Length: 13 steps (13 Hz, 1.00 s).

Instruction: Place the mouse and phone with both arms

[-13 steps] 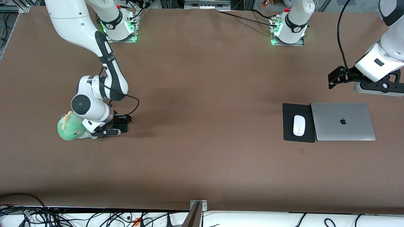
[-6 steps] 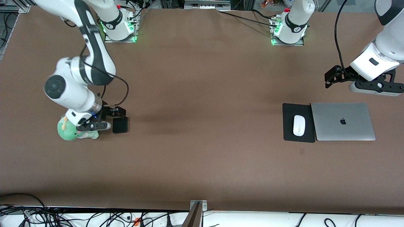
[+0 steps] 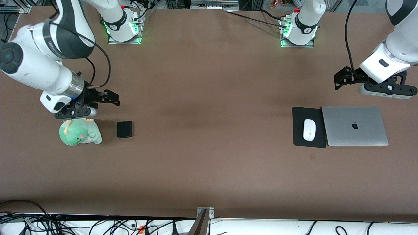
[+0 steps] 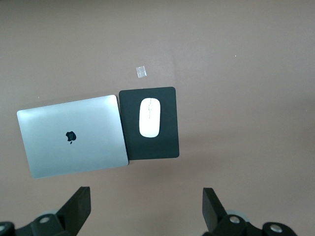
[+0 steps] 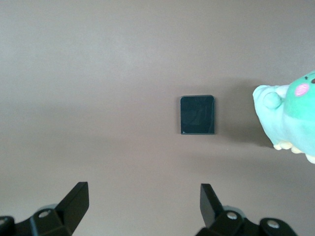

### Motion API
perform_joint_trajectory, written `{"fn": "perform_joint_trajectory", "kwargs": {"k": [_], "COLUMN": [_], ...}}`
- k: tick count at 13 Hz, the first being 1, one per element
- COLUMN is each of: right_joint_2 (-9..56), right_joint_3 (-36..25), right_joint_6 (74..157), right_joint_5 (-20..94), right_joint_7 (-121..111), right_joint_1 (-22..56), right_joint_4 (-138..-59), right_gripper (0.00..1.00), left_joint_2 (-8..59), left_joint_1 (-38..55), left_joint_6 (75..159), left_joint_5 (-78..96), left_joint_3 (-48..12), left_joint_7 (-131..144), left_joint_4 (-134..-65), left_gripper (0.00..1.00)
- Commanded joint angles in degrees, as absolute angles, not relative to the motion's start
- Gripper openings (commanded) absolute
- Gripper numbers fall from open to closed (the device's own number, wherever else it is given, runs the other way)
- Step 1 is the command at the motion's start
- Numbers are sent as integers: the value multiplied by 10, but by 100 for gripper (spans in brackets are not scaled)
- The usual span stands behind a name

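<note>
The black phone [image 3: 124, 129] lies flat on the table beside a green plush toy, and also shows in the right wrist view [image 5: 197, 114]. My right gripper [image 3: 75, 112] hangs open and empty over the plush toy's edge; its own view shows it [image 5: 142, 202] wide open above bare table. The white mouse [image 3: 309, 130] rests on a black mat [image 3: 298, 114] beside a laptop, and also shows in the left wrist view [image 4: 149, 117]. My left gripper [image 3: 387, 91] is open and empty over bare table by the laptop; its own view shows it [image 4: 146, 206] spread wide.
A closed silver laptop [image 3: 354, 125] lies against the mat, toward the left arm's end. The green plush toy [image 3: 78, 134] sits toward the right arm's end, next to the phone. A small tape mark [image 4: 141, 71] is on the table near the mat.
My right gripper has lifted off the phone and swung up toward the right arm's end; the phone stays on the table. My left gripper has drifted slightly sideways at the same height.
</note>
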<state>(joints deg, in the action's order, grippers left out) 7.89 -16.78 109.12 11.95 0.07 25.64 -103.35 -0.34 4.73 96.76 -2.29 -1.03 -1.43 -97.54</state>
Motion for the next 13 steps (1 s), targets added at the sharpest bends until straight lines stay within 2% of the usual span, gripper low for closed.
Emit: {"fn": "perform_joint_trajectory", "kwargs": {"k": [1,5,13], "right_joint_2": [74,71,16], "right_joint_3": [-167,-167,-166], "right_joint_6": [1047,991,955], "right_joint_5": [108,92,43], "right_joint_7": [10,15,23], "right_joint_1": [256,255,255], "right_joint_4": [-1007,-964,-966], "right_gripper": [100,100,100], "left_joint_2": [-8,-5,-6], "left_joint_1": [42,42,43], "left_joint_6": [941,933,932], "left_joint_5": [-18,-34,-34], "left_joint_3": [-11,-11,-11], "left_joint_7": [-14,-17,-18], "left_joint_4": [-968,-956,-956], "left_gripper": [100,100,100]}}
